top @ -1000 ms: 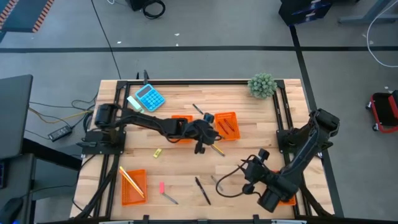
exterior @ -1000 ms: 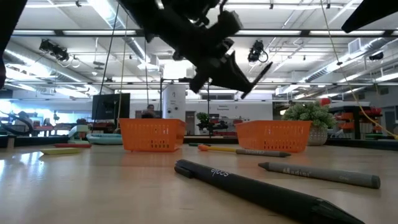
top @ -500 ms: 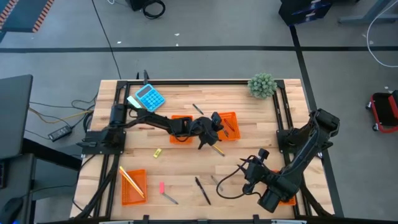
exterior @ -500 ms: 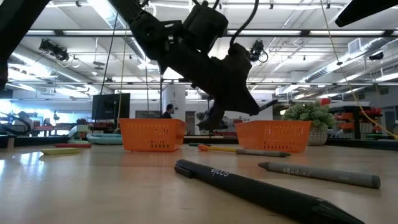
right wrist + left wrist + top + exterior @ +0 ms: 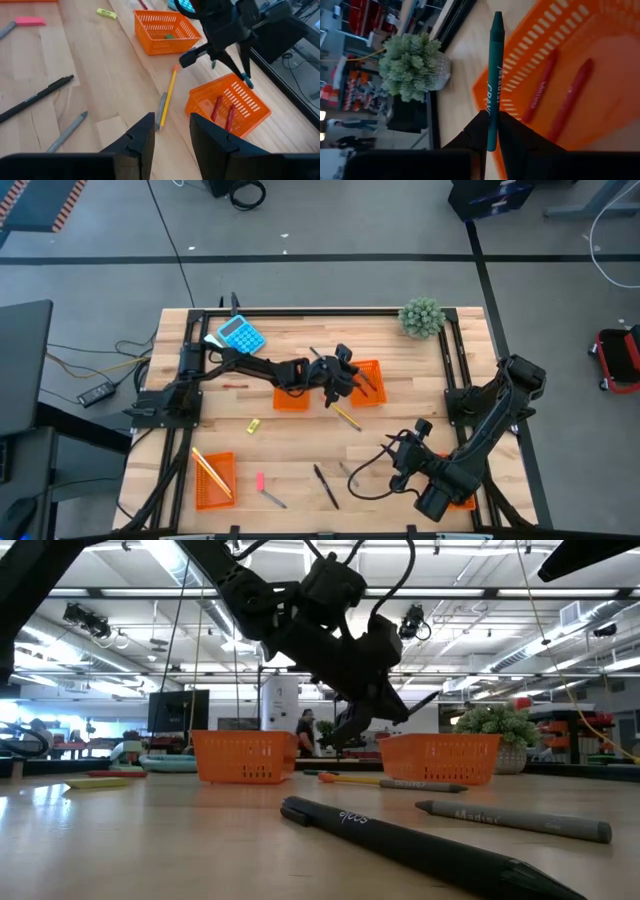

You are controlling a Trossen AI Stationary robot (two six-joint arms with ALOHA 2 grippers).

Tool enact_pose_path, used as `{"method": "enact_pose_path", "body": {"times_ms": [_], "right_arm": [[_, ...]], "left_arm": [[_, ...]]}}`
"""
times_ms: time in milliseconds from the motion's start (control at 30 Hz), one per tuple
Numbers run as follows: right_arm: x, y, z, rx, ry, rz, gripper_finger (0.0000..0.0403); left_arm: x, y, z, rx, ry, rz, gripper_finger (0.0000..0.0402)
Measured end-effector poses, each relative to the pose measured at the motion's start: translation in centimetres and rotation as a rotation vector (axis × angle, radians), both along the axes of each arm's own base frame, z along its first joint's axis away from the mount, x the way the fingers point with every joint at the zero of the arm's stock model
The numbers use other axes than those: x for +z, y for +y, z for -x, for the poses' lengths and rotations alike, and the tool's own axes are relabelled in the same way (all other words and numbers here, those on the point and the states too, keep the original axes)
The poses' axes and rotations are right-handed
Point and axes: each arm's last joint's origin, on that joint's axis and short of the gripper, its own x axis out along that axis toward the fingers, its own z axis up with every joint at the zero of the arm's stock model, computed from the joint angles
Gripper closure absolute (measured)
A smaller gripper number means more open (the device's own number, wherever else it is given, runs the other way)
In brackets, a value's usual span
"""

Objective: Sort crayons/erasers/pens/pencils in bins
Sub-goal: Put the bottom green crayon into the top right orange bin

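Note:
My left gripper [image 5: 337, 376] is shut on a teal-green crayon [image 5: 495, 75] and hangs over the left rim of an orange bin [image 5: 368, 383] at mid-table. Two red crayons [image 5: 560, 100] lie in that bin. A second bin [image 5: 165, 30], just to its left, holds a green eraser. A third bin [image 5: 213, 478] at the near left holds yellow pencils. My right gripper [image 5: 170, 135] waits open at the near right, above the table, with nothing between its fingers. My left gripper pinches the crayon near its blunt end [image 5: 491, 136] between its two fingers. The fingers come slanting down from the table's left. The crayon sticks out ahead of them, its tip [image 5: 497, 17] toward the plant. It is lifted clear above the bin's rim.
Loose on the table: a yellow pencil [image 5: 346, 416], a black pen [image 5: 326, 486], a grey stick [image 5: 346, 471], a pink eraser [image 5: 260, 479], a yellow eraser [image 5: 253, 425]. A blue calculator [image 5: 240, 337] lies far left and a potted plant [image 5: 421, 317] stands far right.
My left gripper has carried the crayon toward the table's far edge and slightly right, sinking closer to the bin with the red crayons. It has also rolled, so the crayon now points less steeply. It has stayed shut on the crayon.

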Motion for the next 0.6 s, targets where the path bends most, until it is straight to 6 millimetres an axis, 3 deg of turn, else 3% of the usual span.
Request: {"method": "enact_pose_path", "body": {"times_ms": [233, 600], "right_arm": [[0.0, 0.0, 0.0, 0.000, 0.000, 0.002, 0.0274], [0.0, -0.6, -0.7, -0.024, 0.004, 0.012, 0.0274]], "left_arm": [[-2.2, 0.0, -0.1, 0.001, 0.064, 0.004, 0.0367], [-2.2, 0.1, -0.2, 0.003, 0.055, 0.002, 0.0340]]}}
